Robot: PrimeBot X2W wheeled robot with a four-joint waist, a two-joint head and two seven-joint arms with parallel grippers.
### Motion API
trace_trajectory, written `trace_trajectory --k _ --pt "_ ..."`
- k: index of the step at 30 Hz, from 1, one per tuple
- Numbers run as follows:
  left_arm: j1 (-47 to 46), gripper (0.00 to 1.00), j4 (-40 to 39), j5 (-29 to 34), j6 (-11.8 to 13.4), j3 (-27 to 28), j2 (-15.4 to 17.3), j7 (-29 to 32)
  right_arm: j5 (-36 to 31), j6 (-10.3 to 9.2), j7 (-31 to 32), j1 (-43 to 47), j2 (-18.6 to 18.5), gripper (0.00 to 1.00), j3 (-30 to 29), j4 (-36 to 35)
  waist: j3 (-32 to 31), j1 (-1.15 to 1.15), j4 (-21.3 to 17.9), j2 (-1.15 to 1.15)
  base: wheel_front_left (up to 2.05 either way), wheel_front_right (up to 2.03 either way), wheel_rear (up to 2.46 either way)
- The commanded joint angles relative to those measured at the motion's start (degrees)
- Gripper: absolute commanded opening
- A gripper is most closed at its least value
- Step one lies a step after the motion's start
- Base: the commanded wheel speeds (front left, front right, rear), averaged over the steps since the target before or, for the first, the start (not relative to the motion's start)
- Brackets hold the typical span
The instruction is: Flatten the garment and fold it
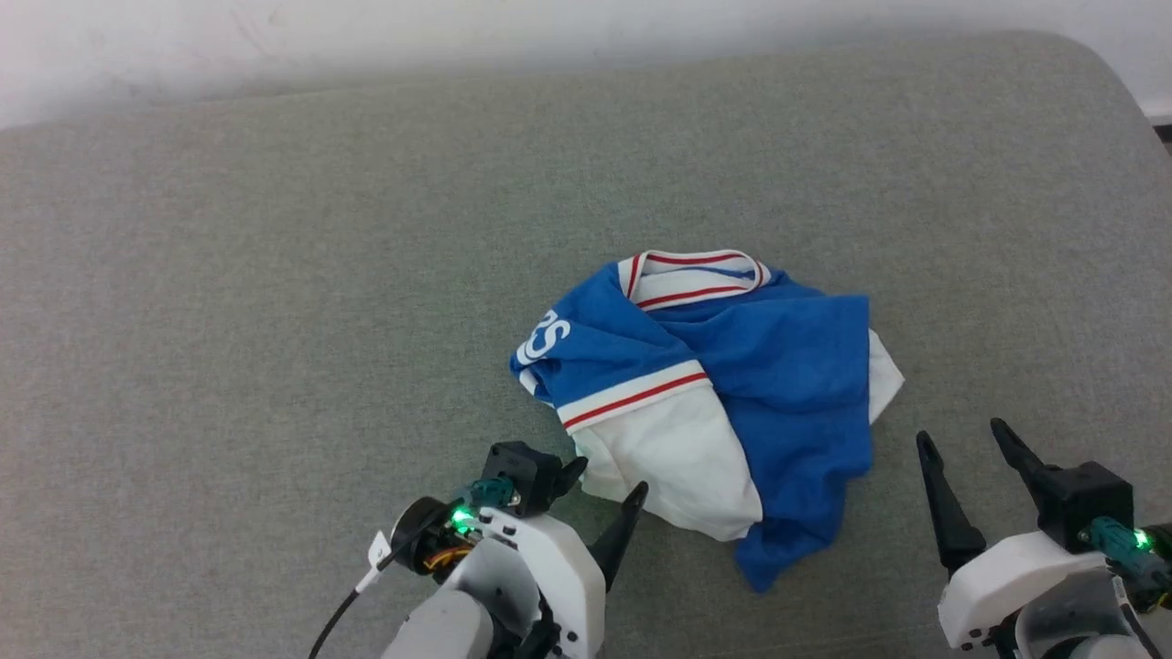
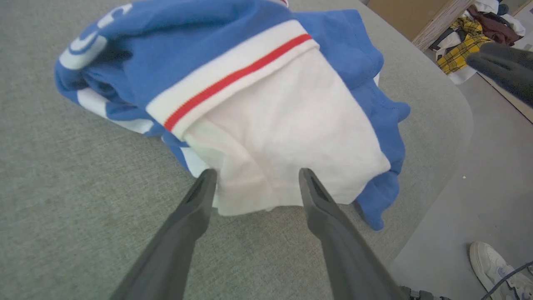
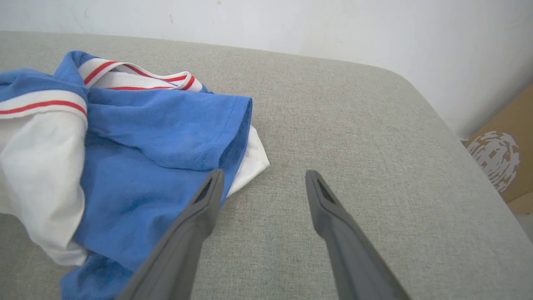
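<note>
The garment lies crumpled in a heap right of the middle of the grey padded surface: blue cloth, a white sleeve with red-striped trim, the striped collar at the far side. My left gripper is open at the heap's near-left edge. In the left wrist view its fingertips stand either side of the white sleeve's near edge on the garment, jaws wide apart. My right gripper stands open just right of the heap. Its fingers point past the garment's blue hem, with bare surface between them.
The surface's rounded right edge drops to a grey floor. There, a pile of clothes and a person's white shoe show. A cardboard box stands past the far right corner, and a white wall runs behind.
</note>
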Motion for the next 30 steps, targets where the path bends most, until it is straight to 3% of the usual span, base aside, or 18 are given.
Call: trace_trajectory --k 1,3,4,5,14,24,30 --pt "-1.3 1.0 0.7 -0.1 -0.4 -0.1 0.6 0.1 -0.5 -0.12 -0.6 -0.7 0.3 1.0 0.0 0.2 1.0 -0.01 -0.6 0.0 0.0 0.0 0.0" --pt "-2.1 1.0 1.4 -0.2 -0.3 -0.1 0.5 -0.3 -0.7 -0.12 -0.8 -0.9 0.4 1.0 0.0 0.4 1.3 -0.01 -0.6 0.0 0.0 0.0 0.0" --pt "-2.4 0.59 1.9 -0.2 -0.3 -0.2 0.5 -0.2 -0.8 -0.12 -0.9 -1.0 0.5 1.0 0.0 0.5 1.5 -0.01 -0.5 0.0 0.0 0.0 0.0" --pt "-2.8 0.0 2.3 -0.2 -0.3 -0.4 0.5 -0.1 -0.9 -0.12 -0.9 -1.2 0.5 1.0 -0.1 0.7 1.5 -0.01 -0.4 0.0 0.0 0.0 0.0" --pt "-2.4 0.0 1.2 -0.9 0.4 0.3 2.1 -4.2 -1.3 -0.12 -1.3 -0.9 0.4 1.0 -0.1 2.0 -0.5 -0.01 2.2 0.0 0.0 0.0 0.0" --pt "3.3 0.0 -10.2 -4.3 6.9 11.3 8.5 -7.5 -1.3 -0.12 -1.0 0.2 0.3 1.0 0.5 3.0 -3.6 -0.01 5.3 0.0 0.0 0.0 0.0" --pt "0.9 0.0 -10.2 -6.3 9.8 18.5 12.7 -6.8 -1.2 -0.12 -0.9 -1.0 -0.7 1.0 2.8 3.3 -1.3 -0.01 3.9 0.0 0.0 0.0 0.0"
